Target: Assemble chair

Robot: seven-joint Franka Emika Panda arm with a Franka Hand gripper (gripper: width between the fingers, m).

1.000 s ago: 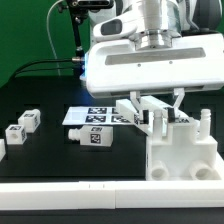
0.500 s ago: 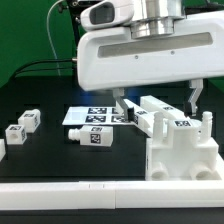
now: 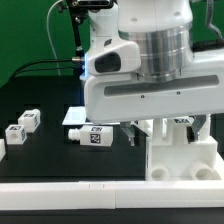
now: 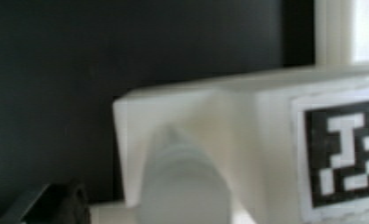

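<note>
The chair's big white body (image 3: pixel 182 160) stands at the exterior view's right, near the front rail. My gripper (image 3: pixel 162 127) hangs low right over its top, and the wide white hand hides most of the fingers and the tagged bar under them. In the wrist view a white chair part with a black-and-white tag (image 4: pixel 252 130) fills the picture very close up. One dark finger (image 4: pixel 48 205) shows far out to the side, so the jaws stand wide apart and open. A loose tagged block (image 3: pixel 91 137) lies on the black table beside the body.
Two small tagged blocks (image 3: pixel 28 119) (image 3: pixel 15 132) lie at the exterior view's left. The marker board (image 3: pixel 74 116) peeks out behind the loose block. A long plain white rail (image 3: pixel 90 196) runs along the front edge. Cables hang at the back.
The jaws let go of the tagged bar, which stayed on top of the chair body. Since then the hand has come down and nearer, and now covers the bar and most of the marker board.
</note>
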